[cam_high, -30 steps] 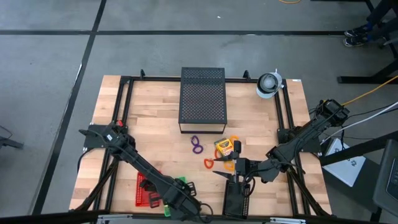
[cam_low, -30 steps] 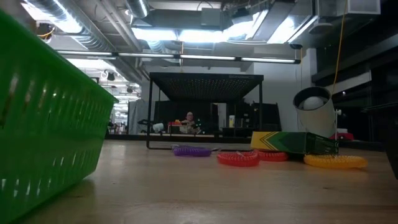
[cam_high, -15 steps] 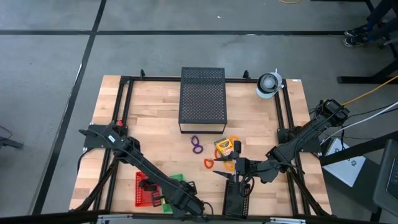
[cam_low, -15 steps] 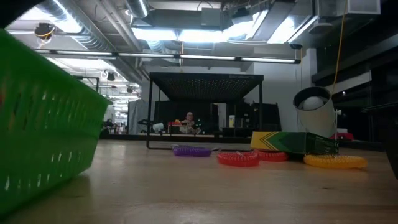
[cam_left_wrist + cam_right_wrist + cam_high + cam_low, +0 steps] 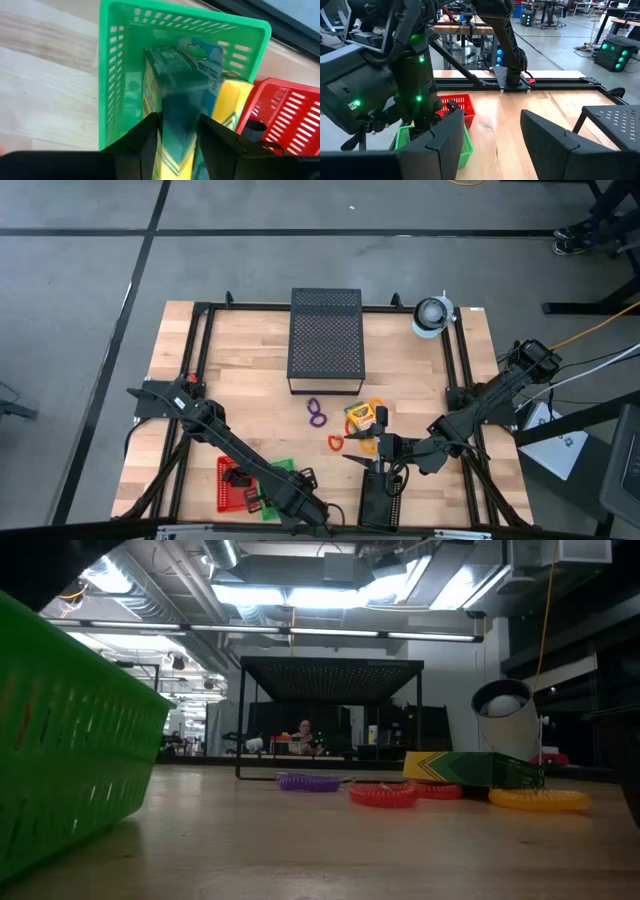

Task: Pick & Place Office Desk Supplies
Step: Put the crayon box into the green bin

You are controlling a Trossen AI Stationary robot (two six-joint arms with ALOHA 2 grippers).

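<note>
My left gripper (image 5: 180, 121) points down over the green basket (image 5: 115, 75) at the table's near left. A yellow-and-green crayon box (image 5: 176, 95) stands between its open fingers and reaches down into the basket; it shows blurred. Another yellow box (image 5: 233, 100) lies in the basket beside it. My right gripper (image 5: 492, 145) hovers open, with nothing between its fingers, near the table's middle front. A crayon box (image 5: 360, 416), purple rings (image 5: 316, 412) and orange and red rings (image 5: 336, 442) lie flat on the wood. My left gripper has a finger (image 5: 150, 137) on either side of the crayon box's upper end (image 5: 175, 135), coming from above. The box points down into the green basket. Whether the fingers touch it, I cannot tell.
A red basket (image 5: 235, 485) stands against the green one on its left. A large black perforated box (image 5: 325, 340) stands at the far middle, a white roll (image 5: 432, 315) at the far right, a black tray (image 5: 380, 500) at the near edge.
My left gripper has sunk a little over the green basket. In the low view the green basket has shifted a little to the left and tilted. My right arm has kept still.
</note>
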